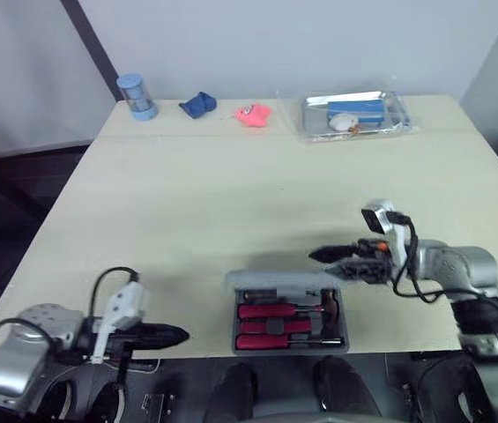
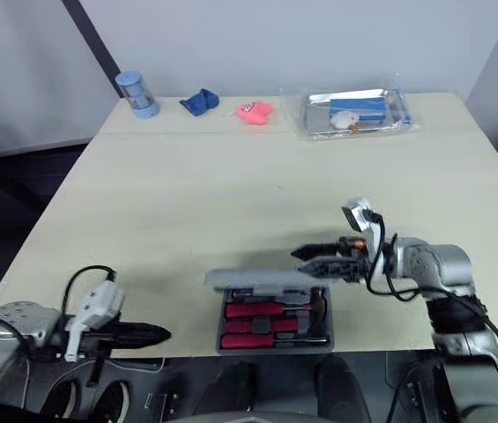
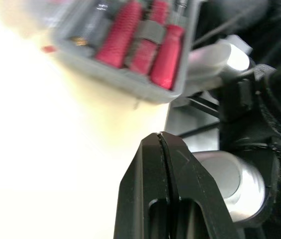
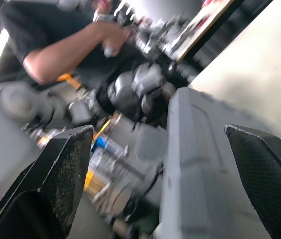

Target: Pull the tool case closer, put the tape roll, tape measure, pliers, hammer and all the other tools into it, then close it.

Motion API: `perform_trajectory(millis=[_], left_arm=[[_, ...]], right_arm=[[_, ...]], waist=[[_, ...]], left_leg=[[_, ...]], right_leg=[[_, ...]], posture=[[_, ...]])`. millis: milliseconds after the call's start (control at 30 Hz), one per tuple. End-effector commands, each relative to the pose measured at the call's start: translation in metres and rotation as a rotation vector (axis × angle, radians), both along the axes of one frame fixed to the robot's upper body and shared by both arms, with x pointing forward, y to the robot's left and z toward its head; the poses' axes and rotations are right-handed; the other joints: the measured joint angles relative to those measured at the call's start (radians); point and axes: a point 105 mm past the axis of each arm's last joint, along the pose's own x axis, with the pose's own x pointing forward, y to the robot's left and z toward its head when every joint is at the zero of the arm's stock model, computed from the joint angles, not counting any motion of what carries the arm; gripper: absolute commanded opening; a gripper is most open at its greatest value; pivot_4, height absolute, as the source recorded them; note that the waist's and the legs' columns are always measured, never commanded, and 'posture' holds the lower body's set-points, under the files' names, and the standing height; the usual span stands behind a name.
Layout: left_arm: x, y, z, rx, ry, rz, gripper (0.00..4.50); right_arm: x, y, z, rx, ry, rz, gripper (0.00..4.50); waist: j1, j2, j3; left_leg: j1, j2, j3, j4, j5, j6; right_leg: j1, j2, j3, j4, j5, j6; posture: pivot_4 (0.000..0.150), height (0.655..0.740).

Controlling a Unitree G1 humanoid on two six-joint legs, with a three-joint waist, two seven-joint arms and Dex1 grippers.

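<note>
The grey tool case (image 1: 289, 350) sat open at the near edge of the table (image 1: 187, 203), about midway along it. Its lid (image 1: 279, 280) stood raised along the far side. Red-handled tools (image 1: 271, 328) lay inside, running left to right.

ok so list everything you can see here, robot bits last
table: one, beige, under everything
tool case: one, grey, open, near front edge
tools: several, red handles, inside the case
jar: one, blue, far left corner
crumpled thing: one, blue, far edge, right of the jar
small thing: one, pink, far edge, right of the blue one
tray: one, clear, far right, holding a blue box and a white item
person's arm: one, dark sleeve, background of right wrist view
left pincer: shut, near edge, left of the case
right pincer: open, at the case lid's right end
</note>
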Motion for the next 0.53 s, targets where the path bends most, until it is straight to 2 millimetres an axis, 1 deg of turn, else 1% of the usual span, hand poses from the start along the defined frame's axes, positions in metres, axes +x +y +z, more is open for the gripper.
perform_trajectory(millis=[33, 67, 100, 200, 233, 333, 367, 400, 433, 533], left_arm=[[0.015, 0.025, 0.014, -0.044, -0.053, 0.186, 0.00], [0.019, 0.028, 0.017, -0.070, -0.063, 0.233, 0.41], [0.021, 0.030, 0.019, -0.089, -0.072, 0.263, 0.53], [0.027, 0.033, 0.023, -0.060, -0.159, 0.303, 1.64], [0.029, 0.035, 0.022, -0.035, -0.193, 0.321, 2.12], [0.033, 0.037, 0.023, -0.011, -0.255, 0.366, 3.51], [0.034, 0.037, 0.025, -0.012, -0.267, 0.381, 3.63], [0.035, 0.037, 0.026, -0.010, -0.276, 0.394, 4.24], [0.036, 0.038, 0.027, -0.010, -0.277, 0.411, 4.47], [0.036, 0.037, 0.031, -0.004, -0.307, 0.403, 4.47]], right_arm=[[-0.023, -0.012, -0.003, -0.060, -0.065, -0.047, 4.45], [-0.023, -0.019, -0.011, -0.107, -0.127, -0.124, 4.50], [-0.023, -0.026, -0.017, -0.148, -0.192, -0.199, 4.50], [-0.019, -0.051, -0.030, -0.281, -0.410, -0.375, 4.50], [-0.018, -0.060, -0.034, -0.323, -0.463, -0.422, 4.50], [-0.016, -0.091, -0.036, -0.399, -0.600, -0.543, 4.50], [-0.015, -0.102, -0.036, -0.418, -0.628, -0.576, 4.50], [-0.016, -0.111, -0.036, -0.438, -0.650, -0.599, 4.50], [-0.016, -0.121, -0.036, -0.467, -0.674, -0.616, 4.50], [-0.018, -0.142, -0.038, -0.519, -0.723, -0.658, 4.50]], waist=[[0.012, -0.001, 0.000], [0.012, -0.002, 0.000], [0.013, -0.002, 0.000], [0.018, -0.004, 0.000], [0.017, -0.004, 0.000], [0.019, -0.005, 0.000], [0.020, -0.006, 0.000], [0.021, -0.006, 0.001], [0.023, -0.007, 0.001], [0.024, -0.007, 0.001]], left_leg=[[0.000, 0.000, 0.000, 0.000, 0.000, 0.000], [0.000, 0.000, -0.001, 0.000, 0.000, 0.000], [0.000, 0.000, 0.000, 0.000, 0.000, 0.000], [-0.001, 0.000, 0.000, 0.000, 0.000, 0.000], [0.000, 0.000, 0.001, 0.000, 0.000, 0.000], [0.001, 0.000, 0.001, 0.000, 0.000, 0.000], [0.001, 0.000, 0.001, 0.000, 0.000, 0.000], [0.001, 0.000, 0.001, 0.000, 0.000, 0.000], [0.001, 0.000, 0.001, 0.000, 0.000, 0.000], [0.001, 0.000, 0.002, 0.000, 0.000, 0.000]], right_leg=[[0.000, 0.000, 0.000, 0.000, 0.000, 0.000], [0.000, 0.000, -0.001, -0.001, 0.000, 0.000], [0.000, 0.000, -0.001, -0.001, 0.000, 0.000], [0.000, 0.000, 0.000, -0.001, 0.000, 0.000], [0.000, 0.000, 0.000, -0.001, 0.000, 0.000], [0.000, 0.000, 0.000, -0.001, 0.000, 0.000], [0.001, 0.000, 0.000, -0.001, 0.000, 0.000], [0.001, 0.000, 0.000, -0.001, 0.000, 0.000], [0.001, 0.000, 0.000, -0.001, 0.000, 0.000], [0.001, 0.000, 0.001, -0.001, 0.000, 0.000]], posture=[[0.150, 0.7400], [0.150, 0.7400], [0.150, 0.7400], [0.150, 0.7400], [0.150, 0.7400], [0.150, 0.7400], [0.150, 0.7400], [0.150, 0.7400], [0.150, 0.7400], [0.150, 0.7400]])
